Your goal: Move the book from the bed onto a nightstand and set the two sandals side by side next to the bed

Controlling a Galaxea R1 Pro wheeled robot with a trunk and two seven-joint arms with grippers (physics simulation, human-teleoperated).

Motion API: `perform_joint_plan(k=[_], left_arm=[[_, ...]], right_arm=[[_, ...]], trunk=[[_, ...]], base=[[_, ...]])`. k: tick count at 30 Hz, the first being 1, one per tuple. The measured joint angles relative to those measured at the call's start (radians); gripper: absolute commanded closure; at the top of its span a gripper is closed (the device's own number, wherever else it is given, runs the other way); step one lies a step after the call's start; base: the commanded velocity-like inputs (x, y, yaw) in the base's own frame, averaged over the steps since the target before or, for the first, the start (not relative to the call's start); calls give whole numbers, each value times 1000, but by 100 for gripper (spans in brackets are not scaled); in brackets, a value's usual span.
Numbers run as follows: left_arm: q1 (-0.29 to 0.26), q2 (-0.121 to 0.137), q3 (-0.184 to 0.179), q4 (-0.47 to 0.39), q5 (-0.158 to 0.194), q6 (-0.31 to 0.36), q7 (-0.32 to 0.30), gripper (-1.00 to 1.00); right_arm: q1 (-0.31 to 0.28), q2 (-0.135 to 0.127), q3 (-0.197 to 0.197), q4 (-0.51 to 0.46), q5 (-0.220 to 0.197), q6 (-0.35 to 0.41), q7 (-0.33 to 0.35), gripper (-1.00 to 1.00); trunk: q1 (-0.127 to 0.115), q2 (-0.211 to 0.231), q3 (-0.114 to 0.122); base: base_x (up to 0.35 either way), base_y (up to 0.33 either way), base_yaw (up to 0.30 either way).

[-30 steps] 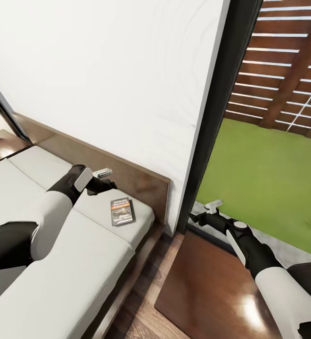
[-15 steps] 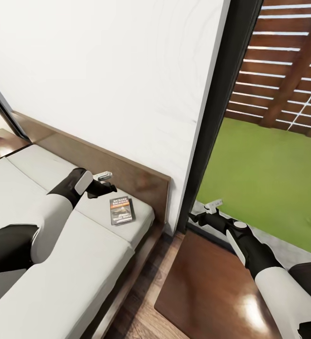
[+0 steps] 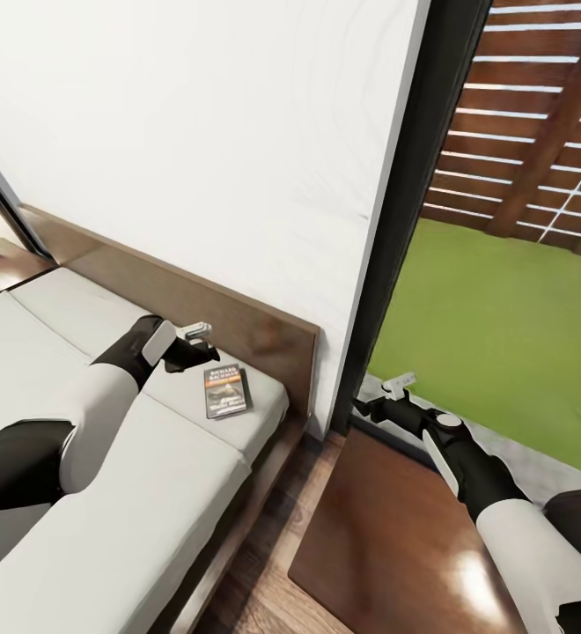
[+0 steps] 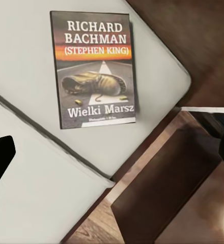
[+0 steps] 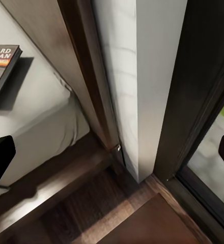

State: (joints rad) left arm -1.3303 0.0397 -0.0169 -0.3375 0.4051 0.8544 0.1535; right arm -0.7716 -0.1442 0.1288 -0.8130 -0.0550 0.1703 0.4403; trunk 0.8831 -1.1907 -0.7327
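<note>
The book (image 3: 226,391) lies flat on the bed (image 3: 132,493), on the pale mattress corner near the wooden headboard (image 3: 238,321). Its dark cover with white lettering and an orange band is plain in the left wrist view (image 4: 95,68). My left gripper (image 3: 208,343) hovers open just beyond the book's headboard end, a black finger (image 4: 0,160) at each side edge of the picture. My right gripper (image 3: 380,394) is open over the floor by the window frame, apart from the book (image 5: 1,68). A nightstand (image 3: 4,269) with a white lamp base stands at the far left. The sandals are out of view.
A dark glossy wooden top (image 3: 387,528) stands right beside the bed's near corner, under my right arm. Behind it a tall dark window frame (image 3: 396,238) shows green lawn and a slatted fence. A strip of plank floor (image 3: 264,563) runs between bed and wooden top.
The view has shifted slightly. My left gripper has edged a little nearer to the book. The right arm has held its place.
</note>
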Motion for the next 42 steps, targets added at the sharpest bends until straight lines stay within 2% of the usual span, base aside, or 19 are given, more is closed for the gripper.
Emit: perform_joint_plan(k=[9,14,16,19,23,28,32,38,42], left_arm=[[0,-5,0,1,-2,-3,0,-100],[0,-5,-4,-3,-2,-26,0,-100],[0,-4,-54,-10,-1,-34,-1,-100],[0,-3,-105,-20,1,-38,-4,-100],[0,-3,-133,-28,1,-46,-7,-100],[0,3,-141,-29,0,-136,-8,-100],[0,2,-144,-29,0,-168,-8,-100],[0,3,-144,-24,-1,-267,-8,-100],[0,12,-144,-15,0,-288,-8,-100]], right_arm=[[0,-1,0,0,0,1,0,-100],[0,-1,0,0,0,1,0,-100],[0,-1,0,0,0,1,0,-100],[0,-1,-1,-1,0,1,0,-100],[0,-1,-1,-1,0,1,0,-100],[0,-1,-1,-2,0,2,0,-100],[0,-2,-1,-2,0,2,0,-100],[0,-2,-1,-2,0,2,0,-100],[0,-2,-3,-2,0,2,0,-100]], trunk=[[34,-63,-28],[54,-98,-44],[61,-112,-50],[73,-133,-60],[88,-161,-72],[107,-196,-88],[123,-224,-100],[146,-266,-119],[161,-294,-132]], base=[[0,0,0],[0,0,0],[0,0,0],[0,0,0],[0,0,0],[0,0,0],[0,0,0],[0,0,0],[0,0,0]])
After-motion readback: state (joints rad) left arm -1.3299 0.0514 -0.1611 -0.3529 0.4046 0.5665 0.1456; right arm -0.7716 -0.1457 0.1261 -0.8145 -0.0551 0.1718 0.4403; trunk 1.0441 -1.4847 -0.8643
